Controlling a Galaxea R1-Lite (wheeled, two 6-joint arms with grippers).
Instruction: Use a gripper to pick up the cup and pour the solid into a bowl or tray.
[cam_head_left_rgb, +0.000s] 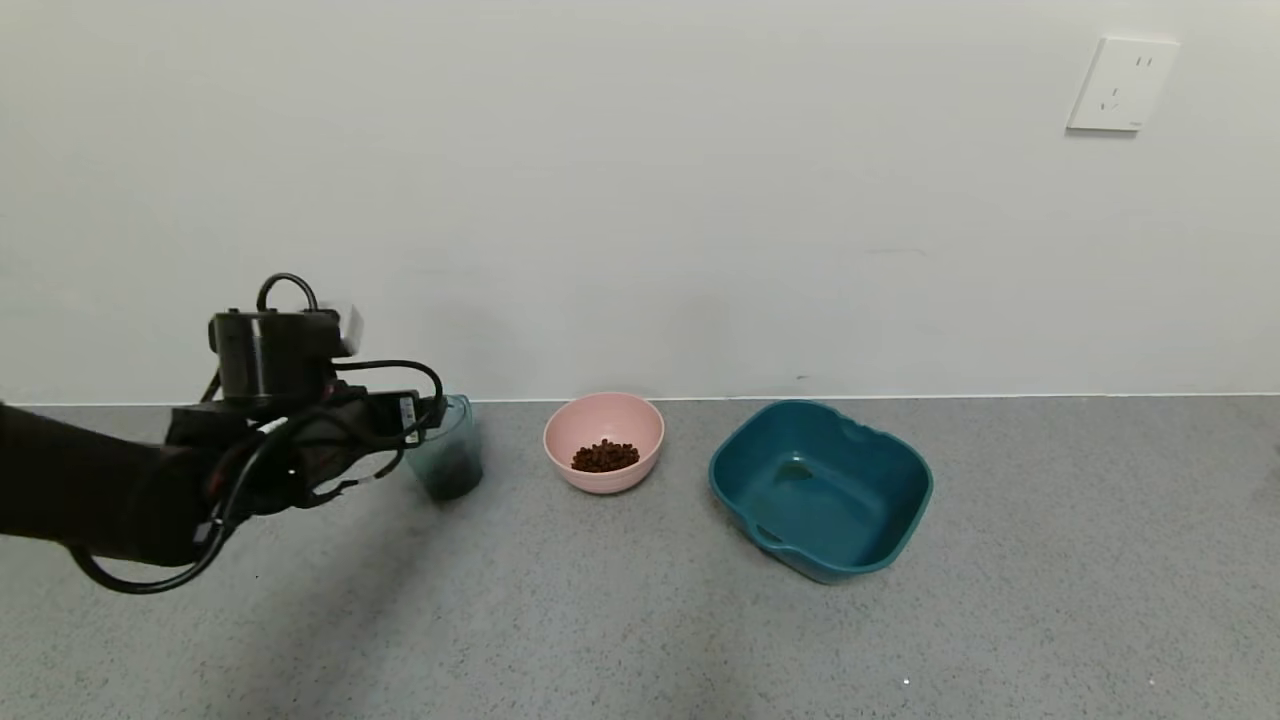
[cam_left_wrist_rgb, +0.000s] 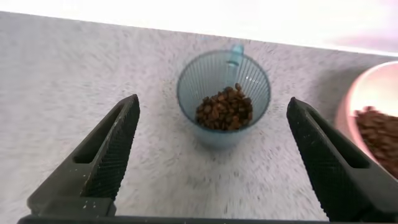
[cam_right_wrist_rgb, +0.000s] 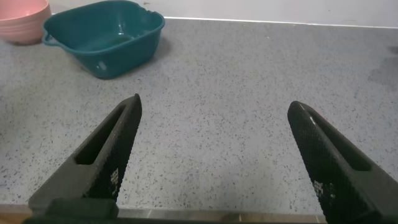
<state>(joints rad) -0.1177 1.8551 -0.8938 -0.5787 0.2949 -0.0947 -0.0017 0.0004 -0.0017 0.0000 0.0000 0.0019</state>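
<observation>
Head view: at nine o'clock, left black gripper with cylindrical wrist and looping cables (cam_head_left_rgb: 425, 425) reaching just beside the small translucent blue-grey ribbed plastic cup (cam_head_left_rgb: 447, 447), standing upright on the speckled grey countertop (cam_head_left_rgb: 640, 620) near the wall; toward three o'clock of the cup, apart from it, small round pale pink plastic bowl (cam_head_left_rgb: 604, 441) holding a little heap of dark brown pellets (cam_head_left_rgb: 604, 456); farther toward three o'clock, larger squarish teal plastic tub (cam_head_left_rgb: 820, 487); at one o'clock on the wall, white socket plate (cam_head_left_rgb: 1122, 84). Left wrist view: jaws spread wide, gripping nothing, black fingers (cam_left_wrist_rgb: 102, 155) on either side with the cup (cam_left_wrist_rgb: 223, 98) between and beyond them, untouched, dark brown pellets (cam_left_wrist_rgb: 224, 109) heaped inside; pink bowl rim (cam_left_wrist_rgb: 354, 99) at three o'clock. Right wrist view: right black gripper (cam_right_wrist_rgb: 211, 158) open and empty above bare countertop (cam_right_wrist_rgb: 249, 99), teal tub (cam_right_wrist_rgb: 102, 35) and pink bowl (cam_right_wrist_rgb: 23, 18) far off around eleven o'clock
</observation>
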